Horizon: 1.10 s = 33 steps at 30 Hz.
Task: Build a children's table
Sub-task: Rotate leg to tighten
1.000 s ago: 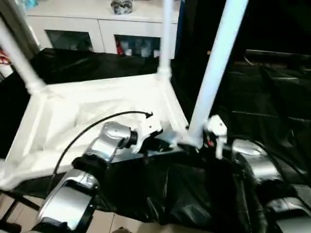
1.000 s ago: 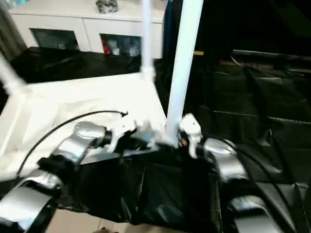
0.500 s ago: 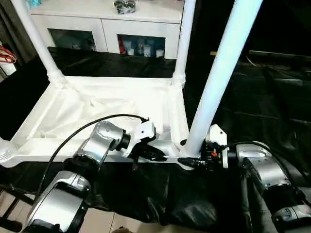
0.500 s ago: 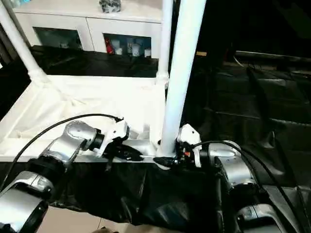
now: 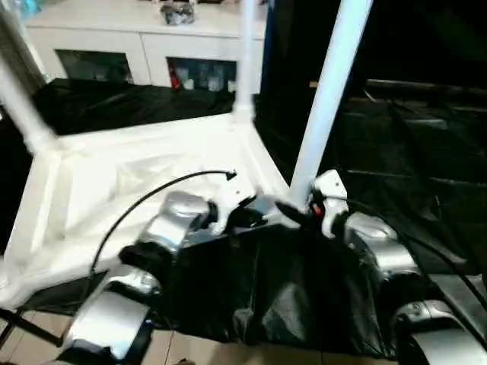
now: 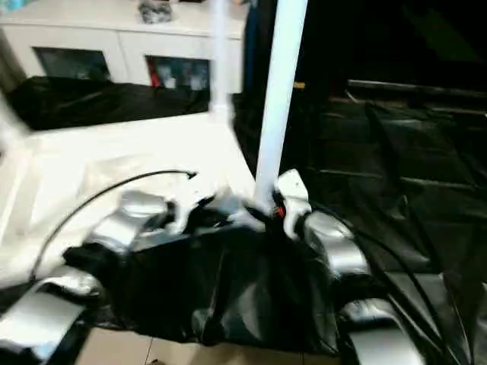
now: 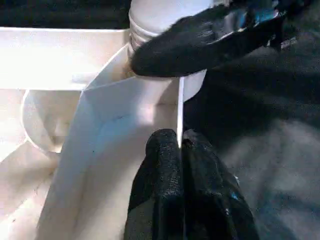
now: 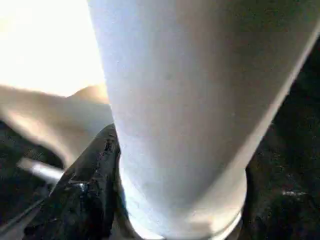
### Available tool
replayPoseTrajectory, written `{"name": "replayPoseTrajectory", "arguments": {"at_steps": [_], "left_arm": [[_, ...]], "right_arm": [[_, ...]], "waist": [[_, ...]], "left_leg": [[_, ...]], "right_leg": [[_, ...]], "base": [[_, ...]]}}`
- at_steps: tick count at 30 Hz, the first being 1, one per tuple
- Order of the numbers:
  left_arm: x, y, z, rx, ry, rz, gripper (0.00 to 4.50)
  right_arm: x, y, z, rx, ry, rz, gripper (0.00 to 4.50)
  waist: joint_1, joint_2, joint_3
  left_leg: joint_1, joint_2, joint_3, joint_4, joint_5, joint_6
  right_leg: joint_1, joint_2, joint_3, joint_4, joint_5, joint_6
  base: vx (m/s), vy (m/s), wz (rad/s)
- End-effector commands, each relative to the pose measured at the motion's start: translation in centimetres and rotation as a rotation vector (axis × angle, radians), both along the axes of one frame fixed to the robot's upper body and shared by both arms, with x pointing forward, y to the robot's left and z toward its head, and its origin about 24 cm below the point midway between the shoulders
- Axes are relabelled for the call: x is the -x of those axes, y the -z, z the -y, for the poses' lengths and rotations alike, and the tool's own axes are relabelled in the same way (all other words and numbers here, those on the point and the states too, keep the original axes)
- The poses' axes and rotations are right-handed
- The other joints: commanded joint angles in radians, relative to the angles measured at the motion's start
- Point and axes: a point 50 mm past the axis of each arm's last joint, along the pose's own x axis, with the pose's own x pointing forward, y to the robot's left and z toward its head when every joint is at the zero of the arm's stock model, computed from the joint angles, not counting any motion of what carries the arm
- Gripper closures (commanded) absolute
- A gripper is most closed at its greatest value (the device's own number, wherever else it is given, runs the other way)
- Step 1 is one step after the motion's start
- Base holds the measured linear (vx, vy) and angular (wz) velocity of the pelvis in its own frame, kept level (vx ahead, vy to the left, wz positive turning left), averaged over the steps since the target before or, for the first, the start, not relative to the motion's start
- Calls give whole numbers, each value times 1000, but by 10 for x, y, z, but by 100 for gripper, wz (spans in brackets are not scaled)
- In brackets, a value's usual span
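The children's table lies upside down, its white top [image 5: 114, 175] on a black sheet. Three legs stand up from its corner sockets: near right [image 5: 327, 99], far right [image 5: 245, 61] and far left [image 5: 19, 106]. My left gripper [image 5: 255, 215] is shut on the top's thin front rim [image 7: 179, 115], right beside the near right corner. My right gripper [image 5: 295, 211] is closed around the base of the near right leg [image 8: 190, 100]. One black finger [image 8: 87, 190] lies against the leg. The same gripper's finger [image 7: 200, 45] crosses the leg's collar in the left wrist view.
A white cabinet with glass doors [image 5: 152, 53] stands behind the table. Black sheeting [image 5: 396, 137] covers the surface to the right and hangs over the front edge. A black cable [image 5: 152, 194] arcs over my left forearm. Pale floor [image 5: 190, 353] shows below.
The head view has swung and tilted, so the whole picture shifts. Both grippers stay at the near right corner, the left on the rim and the right at the leg's base.
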Motion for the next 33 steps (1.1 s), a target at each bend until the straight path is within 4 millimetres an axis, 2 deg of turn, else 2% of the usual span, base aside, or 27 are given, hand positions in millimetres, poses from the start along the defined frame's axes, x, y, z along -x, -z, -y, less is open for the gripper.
{"name": "replayPoseTrajectory", "arguments": {"at_steps": [1,2,3,5,8,9,11,14,15,16,18,19,22,23,26,29,31,32,33], "left_arm": [[-7,-17,24,64,-28,68,450],[-7,-17,27,66,-36,76,450],[-7,-18,29,67,-40,81,450],[-7,-18,32,75,-29,82,450],[-3,-19,33,93,30,81,450],[-2,-19,32,95,40,79,450],[-2,-19,31,98,54,79,450],[2,-19,26,104,124,78,450],[4,-19,24,109,148,75,450],[5,-19,22,107,169,66,450],[9,-18,16,105,227,52,450],[10,-17,12,100,250,43,450],[12,-17,7,94,290,32,450],[13,-18,-1,79,328,16,450],[13,-19,-7,68,350,2,450],[14,-19,-10,60,372,-10,450],[15,-19,-14,56,388,-19,450],[16,-20,-16,54,402,-29,450],[16,-20,-16,54,402,-29,450]], "right_arm": [[16,34,-17,59,25,-150,178],[14,32,-21,59,43,-129,178],[13,31,-24,58,50,-115,143],[12,29,-28,25,48,-108,108],[13,26,-31,-53,3,-106,99],[13,25,-30,-46,-11,-95,73],[13,24,-29,-38,-23,-83,64],[15,21,-26,-29,-113,-49,64],[16,20,-25,-23,-140,-39,64],[18,20,-24,-20,-182,-33,64],[24,19,-21,-20,-285,-27,64],[27,18,-19,-18,-337,-26,64],[33,18,-16,-23,-426,-36,64],[42,16,-11,-39,-545,-57,64],[50,14,-6,-38,-648,-74,64],[56,14,-4,-36,-722,-97,64],[62,13,-1,-34,-784,-124,64],[65,14,1,-29,-828,-149,88],[65,14,1,-29,-828,-149,88]], "waist": [[2,-4,-44],[0,-3,-44],[-2,-5,-46],[-2,-3,-47],[-1,-2,-50],[-1,-1,-51],[-1,-1,-49],[1,4,-50],[0,0,-49],[1,3,-50],[6,4,-51],[9,10,-53],[15,10,-56],[21,10,-57],[25,11,-54],[31,11,-50],[33,9,-49],[36,8,-50],[38,8,-50]], "left_leg": [[14,51,-35,-70,-302,21],[14,51,-34,-71,-304,20],[10,51,-35,-72,-302,21],[9,52,-31,-70,-287,32],[5,52,-30,-69,-265,49],[4,52,-29,-68,-254,54],[3,51,-28,-67,-255,60],[4,51,-29,-67,-259,63],[1,51,-28,-67,-257,67],[2,52,-29,-67,-253,67],[-2,53,-27,-65,-233,81],[-3,56,-26,-64,-215,88],[-2,59,-24,-61,-190,102],[-1,57,-22,-58,-186,110],[0,58,-23,-61,-198,114],[7,61,-23,-65,-245,87],[7,61,-25,-67,-256,76],[8,62,-25,-67,-254,75],[9,63,-25,-67,-252,75]], "right_leg": [[25,-94,56,-98,-459,-147],[23,-91,57,-97,-448,-150],[28,-92,56,-93,-428,-156],[29,-92,59,-88,-371,-173],[34,-90,60,-80,-314,-190],[36,-90,60,-77,-285,-200],[37,-91,59,-78,-295,-203],[38,-92,58,-81,-316,-197],[39,-90,59,-80,-312,-195],[39,-91,59,-79,-307,-196],[44,-90,58,-76,-283,-203],[44,-87,57,-70,-244,-213],[44,-86,57,-59,-165,-241],[45,-85,56,-58,-147,-247],[45,-84,56,-61,-161,-245],[39,-88,58,-72,-266,-226],[40,-88,58,-75,-299,-214],[40,-89,59,-75,-303,-208],[38,-89,60,-75,-300,-208]], "base": [[0,0,0],[0,0,0],[0,0,0],[0,0,0],[0,0,0],[0,0,0],[0,0,0],[0,0,0],[0,0,0],[0,0,0],[0,0,0],[0,0,0],[0,0,0],[0,0,0],[0,0,0],[0,0,0],[0,0,0],[0,0,0],[0,0,0]]}}
